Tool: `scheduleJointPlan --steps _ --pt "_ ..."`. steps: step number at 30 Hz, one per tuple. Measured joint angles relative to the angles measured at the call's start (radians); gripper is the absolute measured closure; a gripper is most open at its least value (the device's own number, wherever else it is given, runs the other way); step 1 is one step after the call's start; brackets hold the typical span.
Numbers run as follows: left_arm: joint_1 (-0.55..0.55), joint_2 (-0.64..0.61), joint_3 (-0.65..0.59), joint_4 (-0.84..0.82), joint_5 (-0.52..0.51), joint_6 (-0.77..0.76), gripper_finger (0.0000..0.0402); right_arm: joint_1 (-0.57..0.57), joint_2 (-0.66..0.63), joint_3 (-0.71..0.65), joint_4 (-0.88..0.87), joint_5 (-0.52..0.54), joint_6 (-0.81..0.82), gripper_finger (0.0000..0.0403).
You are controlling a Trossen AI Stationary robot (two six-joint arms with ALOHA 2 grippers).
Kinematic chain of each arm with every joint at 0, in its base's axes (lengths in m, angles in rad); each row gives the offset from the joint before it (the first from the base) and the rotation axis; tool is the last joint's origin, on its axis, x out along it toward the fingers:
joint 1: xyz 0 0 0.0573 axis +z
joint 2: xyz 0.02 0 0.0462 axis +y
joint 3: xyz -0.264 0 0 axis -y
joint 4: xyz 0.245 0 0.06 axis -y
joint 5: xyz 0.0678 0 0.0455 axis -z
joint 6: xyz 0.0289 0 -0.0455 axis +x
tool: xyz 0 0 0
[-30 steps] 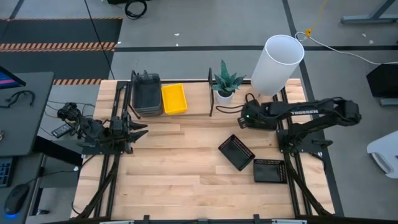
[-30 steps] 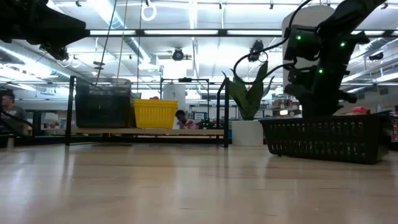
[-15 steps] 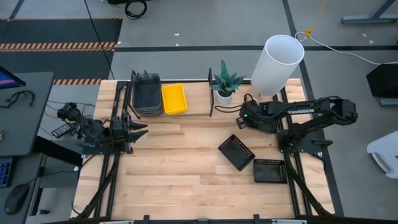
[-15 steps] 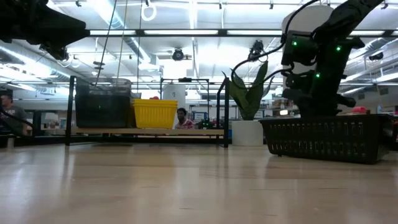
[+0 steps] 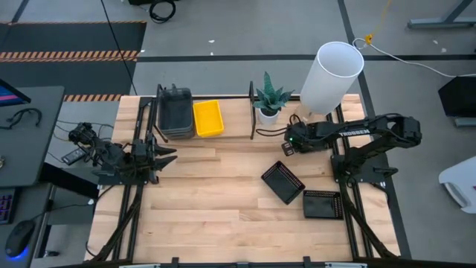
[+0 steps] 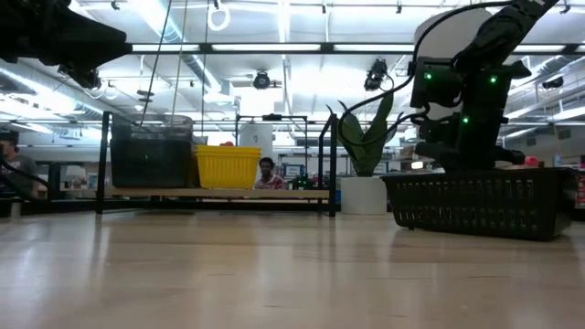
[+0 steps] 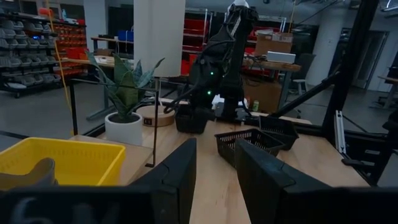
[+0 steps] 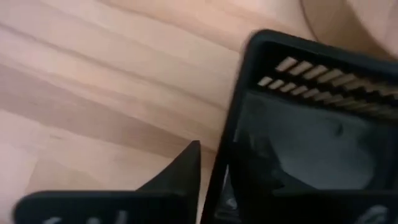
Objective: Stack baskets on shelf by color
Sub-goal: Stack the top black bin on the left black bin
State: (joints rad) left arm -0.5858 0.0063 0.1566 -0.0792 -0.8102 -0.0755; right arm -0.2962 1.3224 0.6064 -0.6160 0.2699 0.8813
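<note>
The shelf [image 5: 234, 123] stands along the far left part of the table. On its board a stack of dark grey baskets [image 5: 175, 113] sits beside a yellow basket [image 5: 207, 117]. Three black mesh baskets lie on the tabletop, one turned aslant [image 5: 282, 182], one near the right edge [image 5: 322, 203] and one under my right gripper. My right gripper [image 5: 285, 147] hovers just off the far corner of the aslant basket, and the right wrist view looks down into the third black basket. My left gripper [image 5: 167, 155] waits mostly shut at the table's left, in front of the shelf.
A potted plant [image 5: 268, 100] stands right of the shelf's end frame, and a tall white cylinder [image 5: 331, 71] stands at the far right corner. Black arm frames run along both table sides. In the low view, people show in the room behind the shelf [image 6: 219, 193].
My right gripper has lowered a little, near the aslant black basket. The baskets and my left arm have stayed where they were.
</note>
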Motion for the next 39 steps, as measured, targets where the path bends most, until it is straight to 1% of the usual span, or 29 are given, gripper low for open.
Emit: scheduleJointPlan --steps 6,8,10,14,18,21,25,29,32,39 --pt "0.000 0.000 0.000 0.000 0.000 0.000 0.0285 0.000 0.000 0.000 -0.004 -0.038 -0.023 0.0391" --pt "0.000 0.000 0.000 0.000 0.000 0.000 0.0285 0.000 0.000 0.000 -0.005 -0.044 -0.027 0.0394" --pt "0.000 0.000 0.000 0.000 0.000 0.000 0.0285 0.001 -0.001 0.001 -0.006 -0.058 -0.024 0.0389" --pt "0.000 0.000 0.000 0.000 0.000 0.000 0.0285 0.021 -0.010 0.002 -0.006 -0.108 -0.023 0.0391" --pt "0.000 0.000 0.000 0.000 0.000 0.000 0.0285 0.047 -0.048 0.001 -0.012 -0.139 -0.023 0.0397" --pt "0.000 0.000 0.000 0.000 0.000 0.000 0.0285 0.075 -0.077 0.031 -0.056 -0.139 -0.019 0.0397" --pt "0.000 0.000 0.000 0.000 0.000 0.000 0.0285 0.150 -0.092 0.095 -0.105 -0.101 -0.015 0.0397" --pt "0.000 0.000 0.000 0.000 0.000 0.000 0.0285 0.242 -0.092 0.161 -0.123 -0.059 -0.052 0.0397" --pt "0.000 0.000 0.000 0.000 0.000 0.000 0.0285 0.316 -0.092 0.214 -0.166 -0.008 -0.097 0.0398" --pt "0.000 0.000 0.000 0.000 0.000 0.000 0.0285 0.555 -0.080 0.279 -0.167 0.120 -0.224 0.0398"
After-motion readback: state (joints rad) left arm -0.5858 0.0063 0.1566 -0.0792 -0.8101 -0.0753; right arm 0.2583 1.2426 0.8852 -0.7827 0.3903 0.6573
